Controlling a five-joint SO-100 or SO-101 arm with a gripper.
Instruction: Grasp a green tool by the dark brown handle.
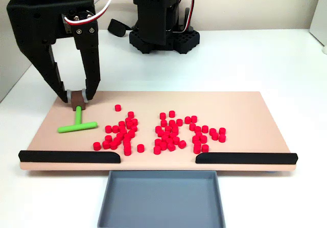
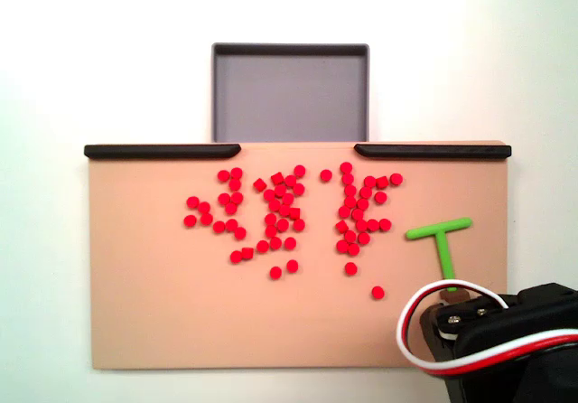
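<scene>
White tabletop surrounds the tan board (image 1: 240,103). Near its left edge, my gripper (image 1: 77,98) pinches the dark brown handle (image 1: 77,99) of the green tool (image 1: 77,124); a shallow fingertip hold may slip when lifting.

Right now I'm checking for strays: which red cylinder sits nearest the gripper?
The lone red cylinder, farthest left on the upper edge of the scatter in the front fixed view, apart from the clusters. It lies closest to the gripper, which straddles the dark brown handle.

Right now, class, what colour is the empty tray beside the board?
Grey-blue. The tray shows best in a fixed view, at the board's near edge.
</scene>
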